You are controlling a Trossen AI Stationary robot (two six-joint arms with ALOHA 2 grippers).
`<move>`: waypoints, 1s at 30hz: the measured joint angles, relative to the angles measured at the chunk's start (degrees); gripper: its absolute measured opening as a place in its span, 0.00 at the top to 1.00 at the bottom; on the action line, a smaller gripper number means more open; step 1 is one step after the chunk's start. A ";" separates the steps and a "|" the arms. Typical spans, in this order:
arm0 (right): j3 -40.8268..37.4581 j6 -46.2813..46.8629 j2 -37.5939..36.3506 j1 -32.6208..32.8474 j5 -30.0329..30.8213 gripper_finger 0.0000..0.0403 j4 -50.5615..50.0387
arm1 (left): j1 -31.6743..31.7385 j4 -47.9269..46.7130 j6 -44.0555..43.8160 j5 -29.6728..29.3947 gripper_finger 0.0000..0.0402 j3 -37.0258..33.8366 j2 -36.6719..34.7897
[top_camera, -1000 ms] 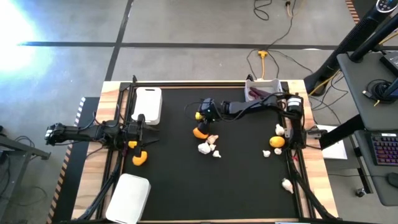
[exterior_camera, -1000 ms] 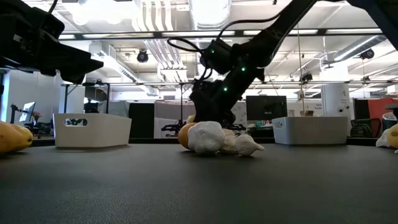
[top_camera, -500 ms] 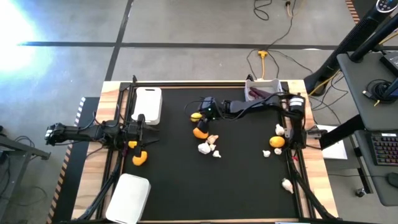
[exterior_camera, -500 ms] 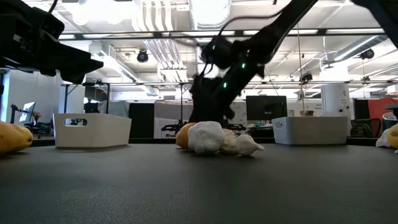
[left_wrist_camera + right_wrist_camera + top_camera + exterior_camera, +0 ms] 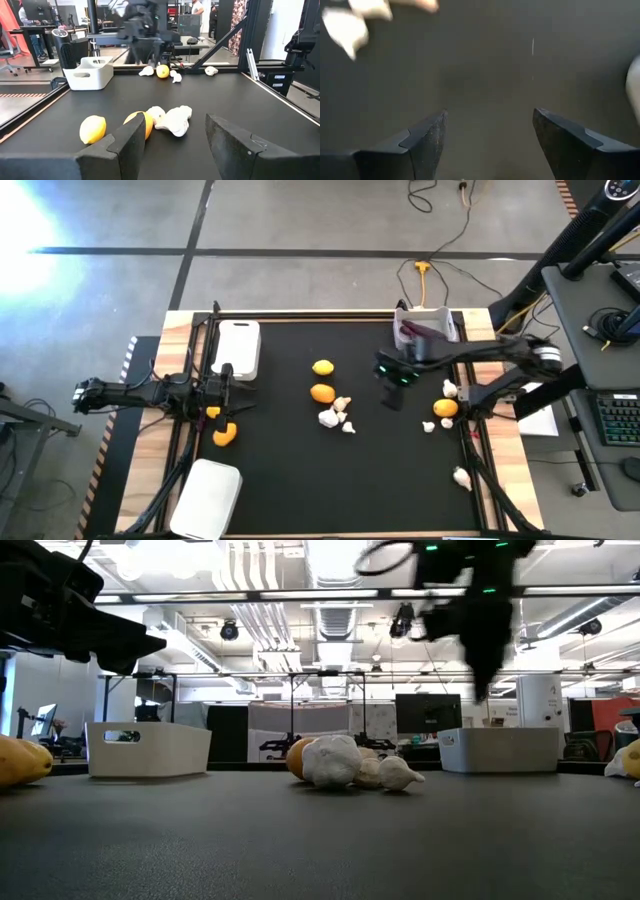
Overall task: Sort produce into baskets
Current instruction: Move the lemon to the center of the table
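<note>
We see the right pincer (image 5: 391, 373) hanging empty, fingers apart, above the black counter (image 5: 280, 470), beside two round yellow-orange fruits (image 5: 322, 368) and whitish lumpy pieces (image 5: 328, 417). The left pincer (image 5: 225, 393) waits, fingers apart, near a white rectangular plastic basket (image 5: 238, 348).
</note>
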 joint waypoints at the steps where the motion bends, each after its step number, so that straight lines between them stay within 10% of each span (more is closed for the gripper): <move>1: -2.37 1.12 -1.84 0.99 -0.02 0.30 -1.15 | 0.00 0.00 0.00 -0.01 0.53 0.00 -0.01; 9: -13.02 11.74 -5.49 5.28 -5.28 0.23 -13.05 | 0.00 0.00 0.01 0.01 0.53 0.00 0.00; 30: -14.95 0.93 16.84 5.57 -4.32 0.19 -17.23 | 0.00 0.00 0.01 -0.01 0.53 0.00 0.00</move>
